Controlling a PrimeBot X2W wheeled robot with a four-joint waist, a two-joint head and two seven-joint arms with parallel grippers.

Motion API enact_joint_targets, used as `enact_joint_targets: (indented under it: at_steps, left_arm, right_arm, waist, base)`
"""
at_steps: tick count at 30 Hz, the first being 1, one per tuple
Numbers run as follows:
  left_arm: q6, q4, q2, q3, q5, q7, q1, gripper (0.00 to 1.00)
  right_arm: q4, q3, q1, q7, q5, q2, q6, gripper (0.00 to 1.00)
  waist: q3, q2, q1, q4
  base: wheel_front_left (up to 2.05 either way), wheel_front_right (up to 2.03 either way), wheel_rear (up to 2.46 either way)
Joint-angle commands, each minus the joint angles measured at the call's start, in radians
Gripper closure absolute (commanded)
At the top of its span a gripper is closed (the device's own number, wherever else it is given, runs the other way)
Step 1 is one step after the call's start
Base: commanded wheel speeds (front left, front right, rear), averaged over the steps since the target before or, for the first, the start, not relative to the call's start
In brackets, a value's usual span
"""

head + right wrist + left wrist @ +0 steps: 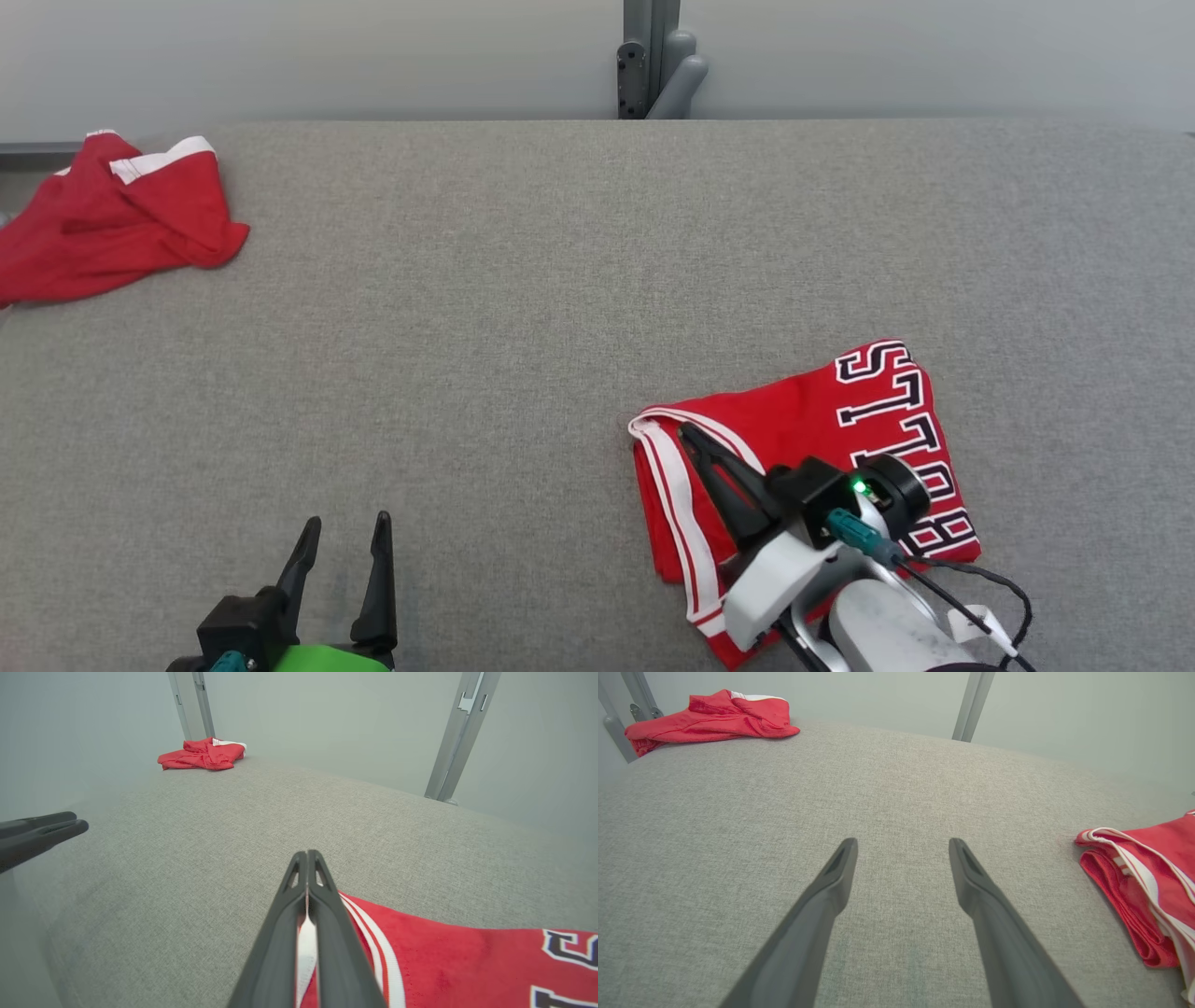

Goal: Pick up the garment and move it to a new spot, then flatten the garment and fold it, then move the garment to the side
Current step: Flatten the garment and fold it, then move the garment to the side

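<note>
Over folded garment [812, 420], right fingers [719, 476] pressed together, grip unclear; left fingers [381, 579] spread, base cut off.

red jersey [794, 429], white-striped edge, black-and-white lettering; folded into a flat stack, slightly askew, lying front right on the grey table [523, 317], striped edge facing left.
</note>
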Motion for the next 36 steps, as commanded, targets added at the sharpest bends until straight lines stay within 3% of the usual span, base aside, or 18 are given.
enact_joint_targets:
  at_steps: [1,2,11,18,31,36]
  left_arm:
    - [0.005,-0.016,0.002,0.011,0.003,0.000,0.023,0.00]
    - [0.005,-0.020,0.002,0.014,0.005,0.000,0.032,0.00]
    - [0.012,-0.045,0.002,0.027,0.000,0.000,0.088,0.00]
    - [0.006,-0.042,0.002,0.031,0.020,0.000,0.119,0.00]
    - [0.001,-0.049,0.002,0.056,0.046,0.000,0.133,0.00]
    - [0.000,-0.062,0.002,0.050,0.045,0.000,0.114,0.00]
  right_arm:
    - [-0.054,-0.052,0.048,-0.003,-0.043,-0.017,0.000,0.13]
    - [-0.084,-0.082,0.070,-0.003,-0.059,-0.026,0.000,0.00]
    - [-0.280,-0.354,0.282,-0.002,-0.115,-0.064,-0.001,0.00]
    - [-0.286,-0.548,0.423,-0.003,-0.133,-0.041,-0.001,0.00]
    - [-0.194,-0.613,0.446,-0.003,-0.159,-0.030,-0.001,0.00]
    - [-0.158,-0.570,0.425,-0.002,-0.112,-0.042,-0.001,0.00]
  waist:
    - [-0.031,0.0000,-0.0001,-0.017]
    - [-0.041,0.0000,-0.0001,-0.020]
    - [-0.102,0.0000,-0.0001,-0.035]
    - [-0.134,0.0000,-0.0001,-0.032]
    - [-0.154,0.0000,-0.0001,-0.033]
    - [-0.157,0.0000,-0.0001,-0.016]
  base:
    - [0.00,0.00,0.00]
    - [0.00,0.00,0.00]
    - [0.00,0.00,0.00]
    - [0.00,0.00,0.00]
    - [0.00,0.00,0.00]
    - [0.00,0.00,0.00]
